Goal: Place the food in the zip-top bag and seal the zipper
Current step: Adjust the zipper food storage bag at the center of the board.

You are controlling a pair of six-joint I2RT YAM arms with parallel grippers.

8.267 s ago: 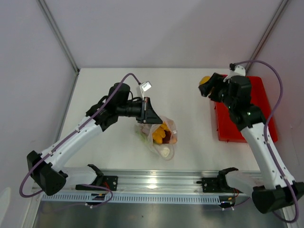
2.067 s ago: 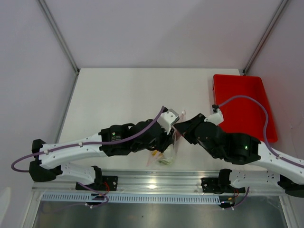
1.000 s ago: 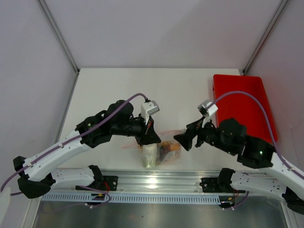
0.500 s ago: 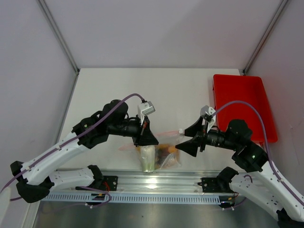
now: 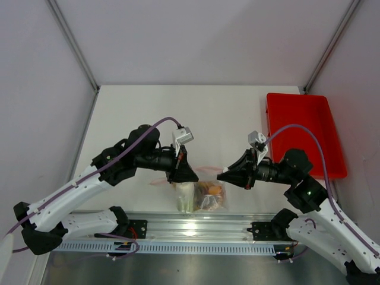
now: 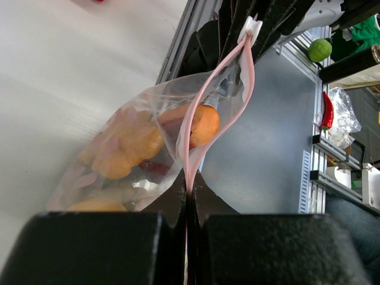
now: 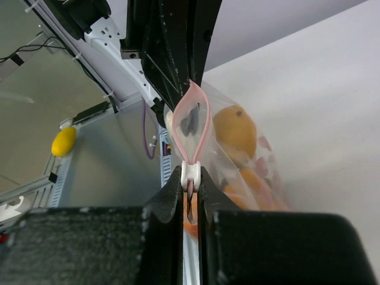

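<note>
Zip-top bag (image 5: 205,193) of clear crinkly plastic sits well left of the red rectangular plastic tray (image 5: 306,136), smooth orange and yellow toy food (image 6: 205,124) inside. You are sealing now. Your left gripper (image 6: 189,193) pinches the thin pink zipper strip (image 6: 188,175) partway along, farther from the tray; your right gripper (image 7: 190,178) pinches the small white slider (image 6: 252,27) nearer it. The strip gapes between, so I judge the slider must run along next.

Robot manipulation cell in a lab.
Two white arms (image 5: 83,181) are bolted to an aluminium rail (image 5: 196,227) at the near edge of a bare white surface (image 5: 178,113), boxed in by plain pale panels (image 5: 196,41), with purple cables (image 5: 295,126) and a slotted cable duct (image 5: 178,246).
</note>
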